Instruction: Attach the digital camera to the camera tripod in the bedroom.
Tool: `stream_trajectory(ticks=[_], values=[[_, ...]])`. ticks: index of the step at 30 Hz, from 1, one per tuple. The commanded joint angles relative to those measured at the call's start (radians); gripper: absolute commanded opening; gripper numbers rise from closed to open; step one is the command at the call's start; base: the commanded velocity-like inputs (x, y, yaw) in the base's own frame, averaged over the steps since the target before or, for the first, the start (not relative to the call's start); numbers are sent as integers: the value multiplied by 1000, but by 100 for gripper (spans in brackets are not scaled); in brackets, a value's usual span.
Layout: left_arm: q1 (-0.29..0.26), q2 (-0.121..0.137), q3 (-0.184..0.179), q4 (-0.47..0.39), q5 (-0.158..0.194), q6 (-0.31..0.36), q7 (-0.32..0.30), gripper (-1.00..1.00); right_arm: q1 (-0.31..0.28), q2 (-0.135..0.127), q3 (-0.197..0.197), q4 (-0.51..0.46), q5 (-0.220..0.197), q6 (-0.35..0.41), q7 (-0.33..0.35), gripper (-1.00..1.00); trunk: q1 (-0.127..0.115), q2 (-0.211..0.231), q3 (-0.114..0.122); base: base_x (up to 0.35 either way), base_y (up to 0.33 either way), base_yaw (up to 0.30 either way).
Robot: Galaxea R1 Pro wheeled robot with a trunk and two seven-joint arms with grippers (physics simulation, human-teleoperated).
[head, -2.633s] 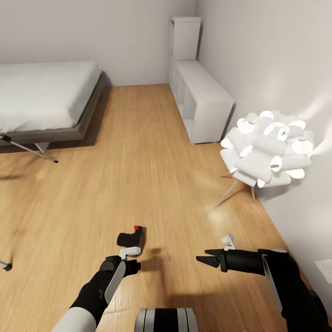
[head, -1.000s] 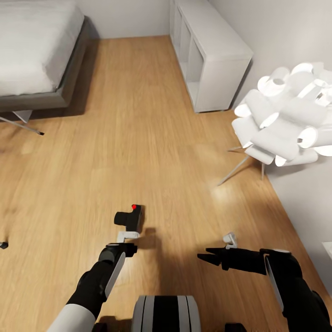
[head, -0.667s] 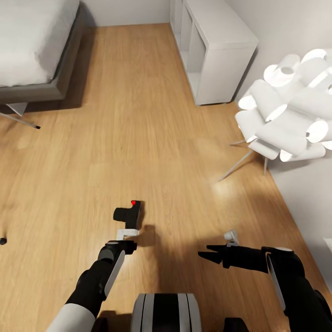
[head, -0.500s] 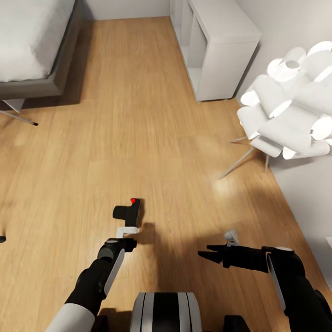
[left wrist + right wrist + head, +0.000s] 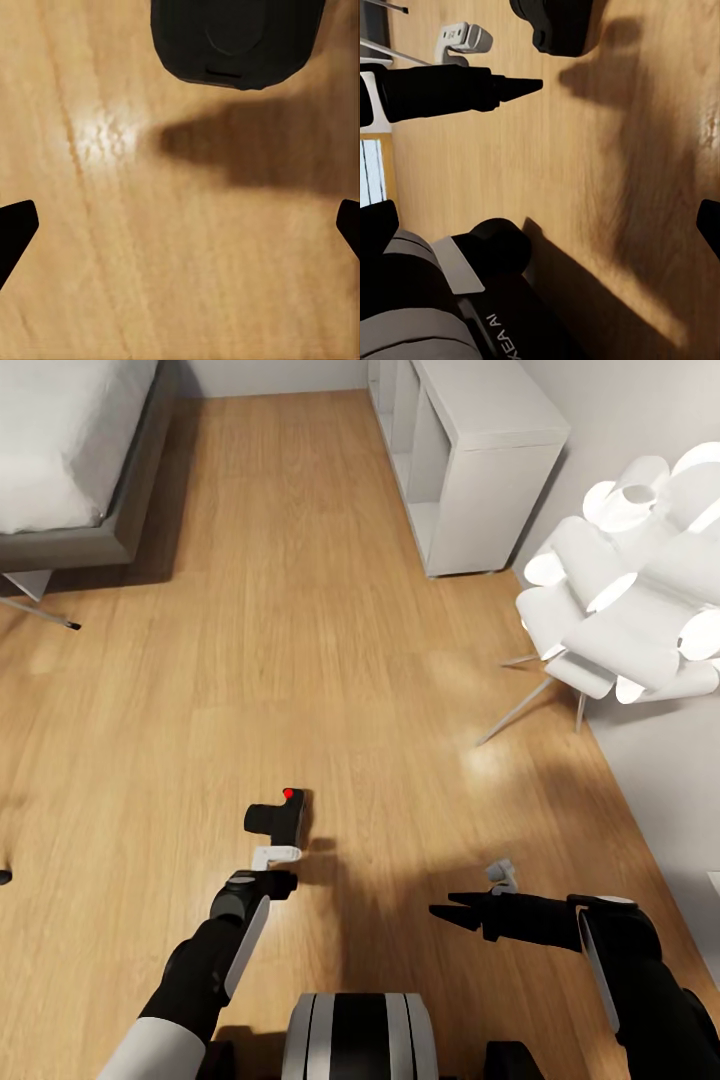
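Note:
The digital camera [image 5: 279, 819], black with a red button on top, stands on the wood floor; in the left wrist view the digital camera [image 5: 236, 37] lies just ahead of the fingers. My left gripper [image 5: 283, 882] hovers just short of it, open and empty, and the left gripper [image 5: 180, 229] has its jaws spread wide over bare floor. My right gripper [image 5: 445, 916] hangs open to the right, clear of the camera. The right gripper [image 5: 540, 221] is also empty. One silver leg of the camera tripod [image 5: 40, 614] crosses the floor by the bed; the tripod's head is out of view.
A low grey bed [image 5: 120, 540] stands at the far left. White cube shelves [image 5: 480, 450] line the far right wall. A white petal-shaped floor lamp [image 5: 630, 610] on thin legs stands close on the right. My base [image 5: 355, 1035] is below.
The whole view has shifted: the bed and shelves slid up and out, the lamp moved right. Both arms keep their pose, and the left gripper stays just short of the digital camera.

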Motion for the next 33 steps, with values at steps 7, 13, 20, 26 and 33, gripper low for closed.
stream_trajectory(ticks=[7, 13, 20, 26, 33], values=[[0, 1, -2, 13, 7, -82, 3, 100, -1, -1, -1, -1, 11, 8, 10, 100, 0, 0, -1, 0, 0, 0], [-8, 0, 1, 68, 5, -170, -4, 100, -1, 0, -1, -1, 16, 8, 10, 100, 0, 0, -1, 0, 0, 0], [-29, 1, 1, 77, 5, -176, -4, 100, -1, 0, -1, -1, 12, 4, 10, 100, 0, 0, -1, 0, 0, 0], [-44, 2, 1, 104, 4, -181, -4, 100, -1, 0, -2, -2, 9, -1, 10, 100, 0, 0, -1, 0, 0, 0], [-100, 0, 1, 200, 3, -209, -4, 100, -1, 2, -2, -2, 9, -3, 10, 100, 0, 0, -1, 0, 0, 0]])
